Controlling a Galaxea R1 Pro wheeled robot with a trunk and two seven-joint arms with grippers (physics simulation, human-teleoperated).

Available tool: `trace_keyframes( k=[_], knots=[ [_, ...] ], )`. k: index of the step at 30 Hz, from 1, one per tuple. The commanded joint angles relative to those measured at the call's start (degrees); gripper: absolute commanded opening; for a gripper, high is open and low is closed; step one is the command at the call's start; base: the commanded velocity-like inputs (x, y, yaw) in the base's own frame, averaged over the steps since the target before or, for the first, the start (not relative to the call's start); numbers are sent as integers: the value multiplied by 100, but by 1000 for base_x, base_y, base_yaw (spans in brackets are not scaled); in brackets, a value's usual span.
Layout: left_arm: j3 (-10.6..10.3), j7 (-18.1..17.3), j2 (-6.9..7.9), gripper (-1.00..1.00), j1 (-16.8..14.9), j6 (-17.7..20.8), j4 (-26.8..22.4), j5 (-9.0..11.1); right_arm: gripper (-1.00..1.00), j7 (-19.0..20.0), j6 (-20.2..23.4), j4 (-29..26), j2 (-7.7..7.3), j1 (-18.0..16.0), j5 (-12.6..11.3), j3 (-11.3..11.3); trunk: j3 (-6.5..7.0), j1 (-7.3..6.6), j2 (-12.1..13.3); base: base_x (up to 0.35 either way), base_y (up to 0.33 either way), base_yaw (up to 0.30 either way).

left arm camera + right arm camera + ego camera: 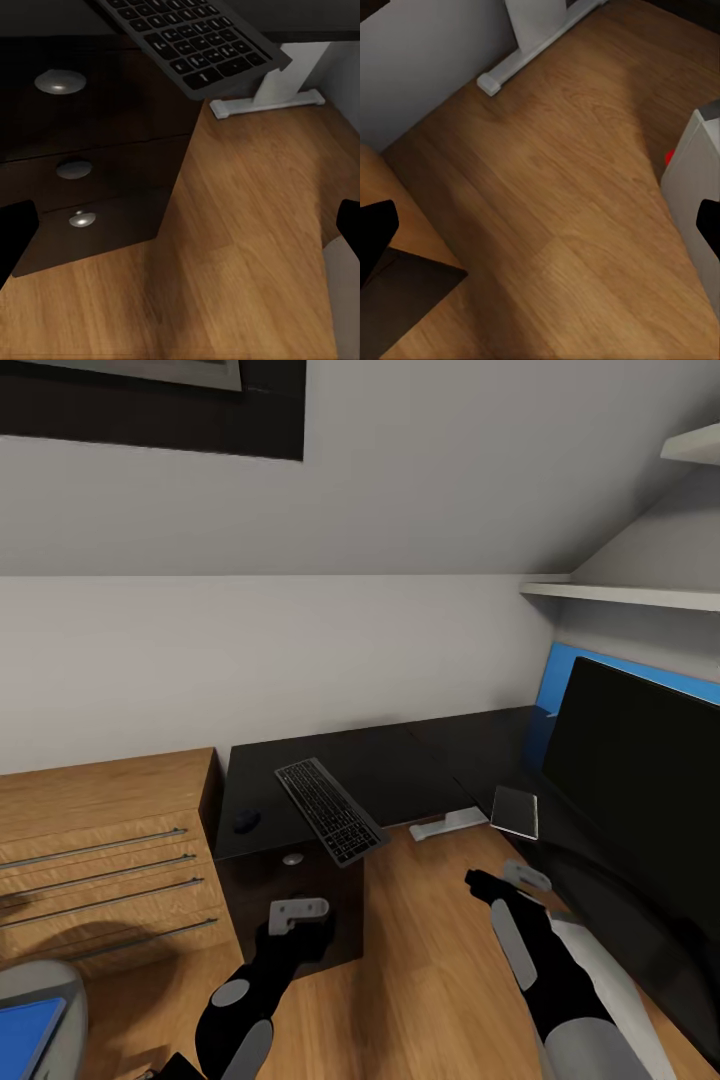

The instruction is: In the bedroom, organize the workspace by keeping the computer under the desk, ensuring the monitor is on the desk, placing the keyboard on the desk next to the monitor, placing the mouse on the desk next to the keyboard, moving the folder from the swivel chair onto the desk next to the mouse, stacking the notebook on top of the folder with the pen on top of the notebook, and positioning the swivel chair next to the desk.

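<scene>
- Head view: both arms hover low over the floor; left gripper (pixel 297 916) and right gripper (pixel 510 880) hold nothing. Keyboard (pixel 329 809) lies on the black tabletop (pixel 400 760), long axis diagonal, its near corner overhanging the edge; mouse (pixel 246 820) sits left of it; monitor (pixel 640 810) is cut off at right.
- Left wrist view: fingers (pixel 15 240) spread wide, empty, mostly out of frame.
- Right wrist view: fingers (pixel 375 232) likewise apart, empty.

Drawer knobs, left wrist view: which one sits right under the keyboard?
The top knob, largest in view, nearest the overhanging keyboard; the other two sit lower on the drawer unit.

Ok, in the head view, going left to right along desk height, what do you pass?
Light-wood cabinet → mouse → keyboard, overhanging the desk edge → white desk leg → monitor.
</scene>
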Motion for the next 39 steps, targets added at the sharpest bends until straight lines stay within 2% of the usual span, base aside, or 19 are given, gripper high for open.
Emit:
trace_keyframes(
  k=[1,14,23,27,33,39],
  knots=[
    [-15,56,5,100,-7,11,10,58,100,-44,11,-16,0,6,-42,-10,-6,0,-4,19,-6,0],
    [-25,53,-2,100,-7,19,152,60,100,-57,0,-19,-23,15,-33,-22,-6,0,-4,229,-108,0],
    [-31,53,-1,100,-7,17,194,58,100,-48,-2,-19,-31,15,5,-14,-6,0,-4,58,-36,0],
    [-29,53,2,100,-7,17,195,58,100,-49,-5,-19,-27,17,166,-8,-6,0,-4,87,-3,0],
    [-32,53,3,100,-7,17,196,51,100,-47,-105,-12,-20,21,554,-5,-6,0,-4,243,-1,0],
    [-29,53,3,100,-7,18,194,52,100,-60,-876,3,-23,107,865,-4,-6,0,-4,173,0,0]
  ],
)
